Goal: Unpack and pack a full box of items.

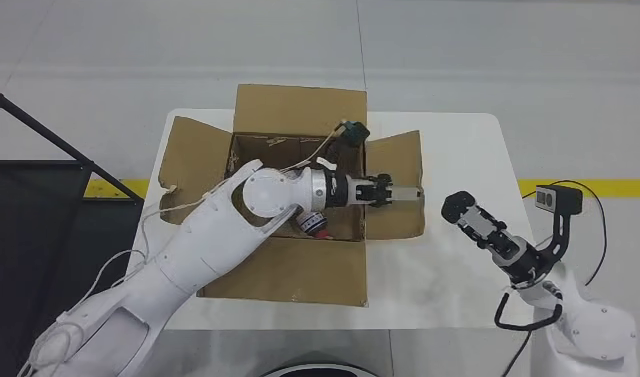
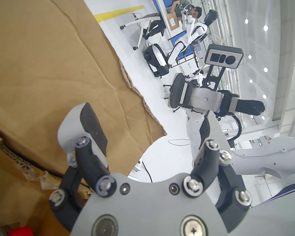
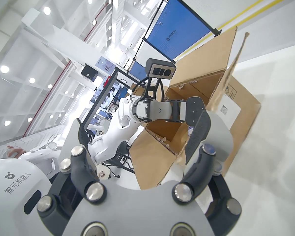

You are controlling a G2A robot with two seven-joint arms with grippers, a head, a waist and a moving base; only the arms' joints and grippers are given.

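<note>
Left claw point(image 1: 408, 193) is spread wide, empty, over the right flap of the box point(image 1: 300, 107), mid-frame. Right claw point(image 1: 457, 208) spread too, empty, further right.

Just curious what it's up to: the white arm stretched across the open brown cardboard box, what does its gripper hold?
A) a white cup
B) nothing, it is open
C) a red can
B: the left gripper stands open and empty over a flap of the brown cardboard box.
</note>
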